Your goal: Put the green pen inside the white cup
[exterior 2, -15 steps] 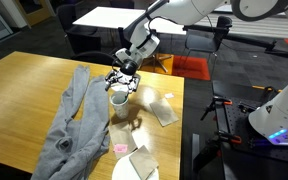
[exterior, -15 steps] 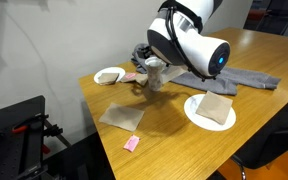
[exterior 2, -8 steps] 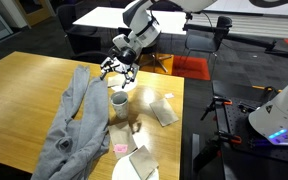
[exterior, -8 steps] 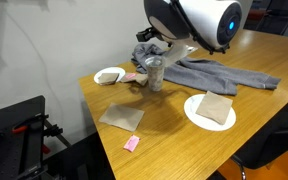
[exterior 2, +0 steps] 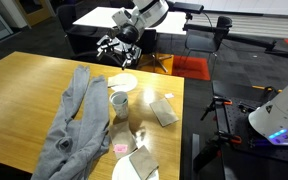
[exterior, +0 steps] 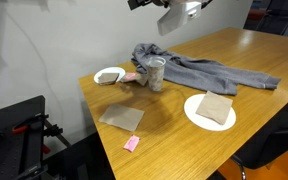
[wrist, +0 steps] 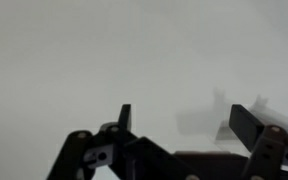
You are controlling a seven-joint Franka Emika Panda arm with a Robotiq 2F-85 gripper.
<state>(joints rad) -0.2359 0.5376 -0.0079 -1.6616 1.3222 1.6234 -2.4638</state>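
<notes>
The white cup point(exterior: 157, 73) stands upright on the wooden table beside the grey cloth; it also shows in an exterior view point(exterior 2: 118, 102). I cannot see the green pen in any view. My gripper point(exterior 2: 111, 44) is raised high above the table, well above and behind the cup, and shows at the top edge of one exterior view point(exterior: 140, 4) and clearly in the other. In the wrist view the two fingers point(wrist: 184, 120) stand wide apart with nothing between them, in front of a blurred grey background.
A grey cloth point(exterior: 199, 72) lies across the table behind the cup. A small white plate point(exterior: 109, 75) sits near the table edge. A flat white plate point(exterior: 196, 115) carries a brown napkin. Another brown napkin point(exterior: 121, 118) and a small pink block point(exterior: 132, 143) lie towards the front.
The gripper has lifted from just above the cup to high over the table, moving up and away. The cup stays in place.
</notes>
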